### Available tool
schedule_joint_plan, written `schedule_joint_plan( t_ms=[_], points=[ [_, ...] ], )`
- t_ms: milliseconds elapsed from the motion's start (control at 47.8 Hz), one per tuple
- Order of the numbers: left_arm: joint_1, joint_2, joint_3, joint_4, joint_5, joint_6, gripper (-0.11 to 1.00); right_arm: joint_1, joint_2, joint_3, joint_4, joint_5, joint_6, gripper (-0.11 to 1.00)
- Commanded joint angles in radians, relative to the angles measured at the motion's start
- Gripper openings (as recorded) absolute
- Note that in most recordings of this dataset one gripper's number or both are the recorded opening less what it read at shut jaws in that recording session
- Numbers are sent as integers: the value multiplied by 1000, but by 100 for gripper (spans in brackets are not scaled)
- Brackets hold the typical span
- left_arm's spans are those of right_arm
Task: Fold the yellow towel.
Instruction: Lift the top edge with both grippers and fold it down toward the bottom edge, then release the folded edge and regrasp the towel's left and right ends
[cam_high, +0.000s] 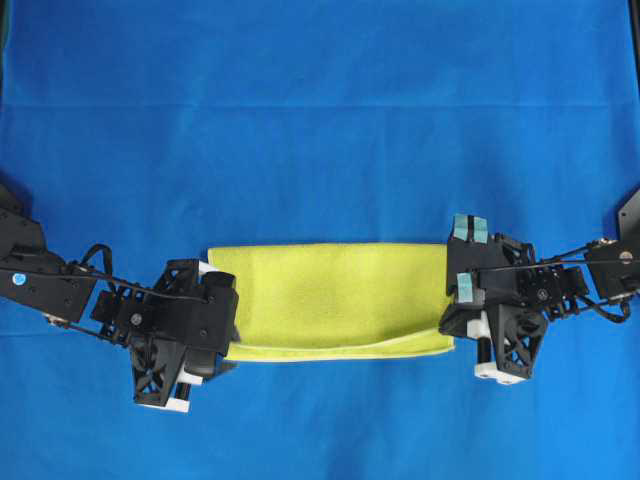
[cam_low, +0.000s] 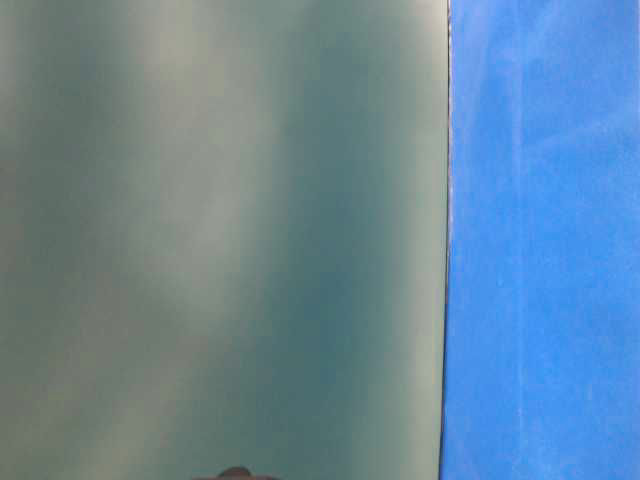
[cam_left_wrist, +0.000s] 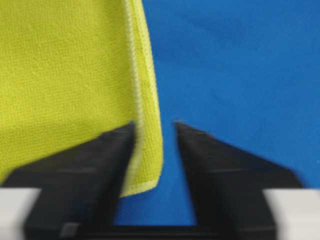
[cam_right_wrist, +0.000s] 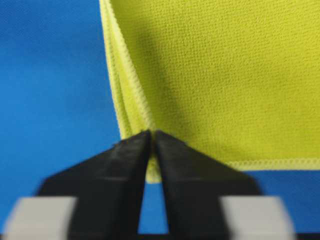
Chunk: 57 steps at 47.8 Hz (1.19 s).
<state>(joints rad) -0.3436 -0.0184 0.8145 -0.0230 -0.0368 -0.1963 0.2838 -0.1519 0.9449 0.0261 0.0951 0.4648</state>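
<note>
Bright yellow-green microfibre towel (cam_high: 335, 295) lies folded in half on the blue-clothed bench (cam_high: 320, 110), right gripper (cam_right_wrist: 152, 134) clamped on its corner, left gripper (cam_left_wrist: 154, 127) apart — an uneven lift risks skewing the fold.

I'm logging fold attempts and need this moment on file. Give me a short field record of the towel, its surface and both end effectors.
towel: yellow towel, folded once into a wide strip, layered hems along its near edge
surface: blue cloth, lying under the towel
left end effector: fingers apart, a towel corner between them
right end effector: fingers pinched shut on the towel's layered corner
table-level view: shows only a blurred grey-green panel and blue cloth
</note>
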Motion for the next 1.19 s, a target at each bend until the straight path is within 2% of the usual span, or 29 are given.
schedule_joint_plan(
  t_ms=[0,84,146,293,544,690,837,1171],
  points=[
    [-3,-12,-23,-2,-6,2,50,6,-9,-25,3,-5,3,31],
    [-3,-18,-23,-2,0,2,69,17,-21,-29,3,6,3,56],
    [-3,-29,-21,-2,9,6,73,18,-38,-31,0,18,2,66],
    [18,-80,-15,0,57,32,69,-15,-92,-15,-31,35,-3,57],
    [193,-100,12,0,57,104,68,-221,-100,14,-95,55,-6,58],
    [282,-91,38,0,54,112,68,-293,-75,23,-132,60,-6,58],
    [327,-61,74,0,32,112,68,-307,-34,11,-135,63,-5,58],
    [345,2,115,0,-35,114,65,-327,61,6,-137,52,-5,58]
  ],
)
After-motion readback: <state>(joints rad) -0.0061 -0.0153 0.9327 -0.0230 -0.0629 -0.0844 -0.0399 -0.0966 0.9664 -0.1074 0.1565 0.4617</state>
